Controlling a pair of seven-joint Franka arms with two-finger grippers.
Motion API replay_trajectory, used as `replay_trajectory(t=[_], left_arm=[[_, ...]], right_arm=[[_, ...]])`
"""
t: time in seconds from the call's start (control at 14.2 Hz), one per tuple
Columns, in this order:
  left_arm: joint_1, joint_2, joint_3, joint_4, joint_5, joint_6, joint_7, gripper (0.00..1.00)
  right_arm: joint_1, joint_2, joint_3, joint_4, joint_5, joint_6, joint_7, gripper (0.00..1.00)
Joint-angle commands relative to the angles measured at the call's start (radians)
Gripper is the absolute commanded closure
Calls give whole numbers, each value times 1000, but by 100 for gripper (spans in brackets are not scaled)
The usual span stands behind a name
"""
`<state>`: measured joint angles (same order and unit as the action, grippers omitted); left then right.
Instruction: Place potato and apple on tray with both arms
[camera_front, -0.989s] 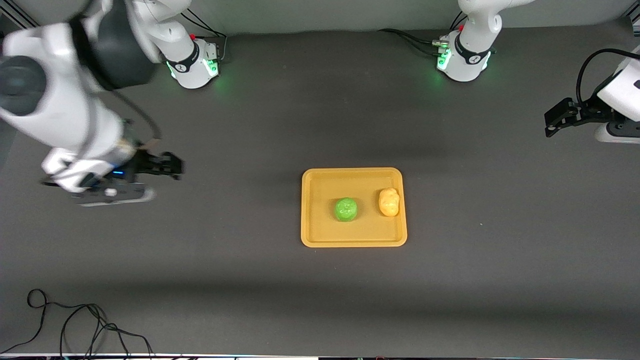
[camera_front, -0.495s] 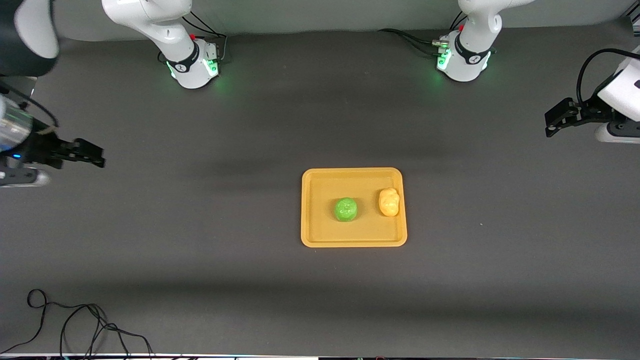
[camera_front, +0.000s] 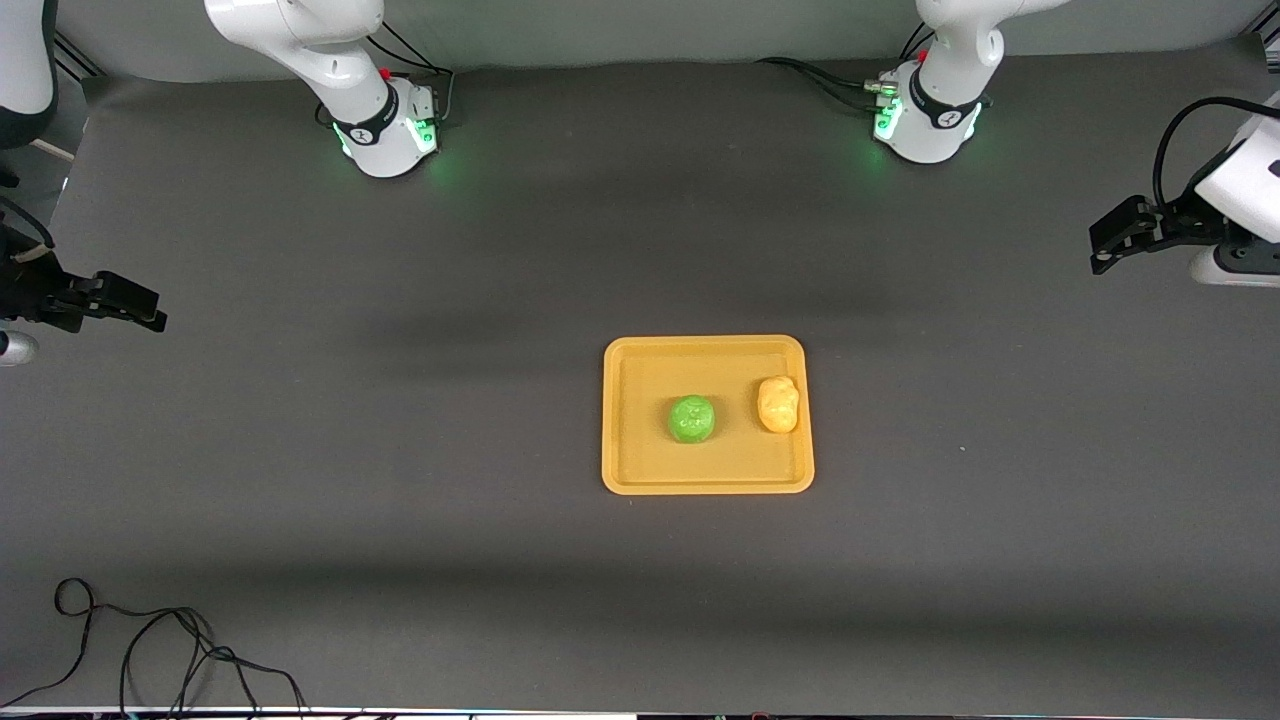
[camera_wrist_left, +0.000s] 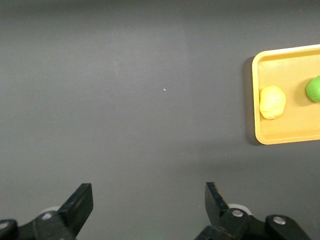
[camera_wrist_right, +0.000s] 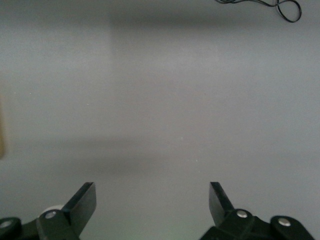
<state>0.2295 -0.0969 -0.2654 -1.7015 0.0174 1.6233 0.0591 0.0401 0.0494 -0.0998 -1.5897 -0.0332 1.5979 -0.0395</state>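
At the right arm's end of the bench we see the right tool held over bare dark surface, well apart from everything else; in its own wrist view the right tool has its two black fingers spread wide with nothing between them, so it is released and empty. A loose black cable lies coiled on the bench near the front camera at that same end, and the right wrist view shows the cable as well.

Moving along, we come to the tray, which sits flat on the bench about midway between the two arms' ends. The apple rests in the tray near its middle. The potato rests in the tray too, beside the apple and toward the left arm's end, just beside the rim; the two are apart, not touching.

At the left arm's end we see the left tool held over bare bench, well apart from the tray. In the left wrist view the left tool shows its fingers wide apart and empty, released, with the tray, potato and apple off to one edge.
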Motion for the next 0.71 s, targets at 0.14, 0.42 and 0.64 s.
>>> replay_trajectory(t=[0.14, 0.42, 0.64], left_arm=[[-9, -14, 8, 5, -8, -17, 1, 0], [-9, -14, 8, 3, -8, -19, 1, 0], [-7, -14, 9, 3, -8, -19, 1, 0]], right_arm=[[6, -19, 2, 7, 9, -78, 6, 0], [6, -19, -1, 5, 15, -88, 7, 0], [6, -19, -1, 7, 16, -90, 7, 0]])
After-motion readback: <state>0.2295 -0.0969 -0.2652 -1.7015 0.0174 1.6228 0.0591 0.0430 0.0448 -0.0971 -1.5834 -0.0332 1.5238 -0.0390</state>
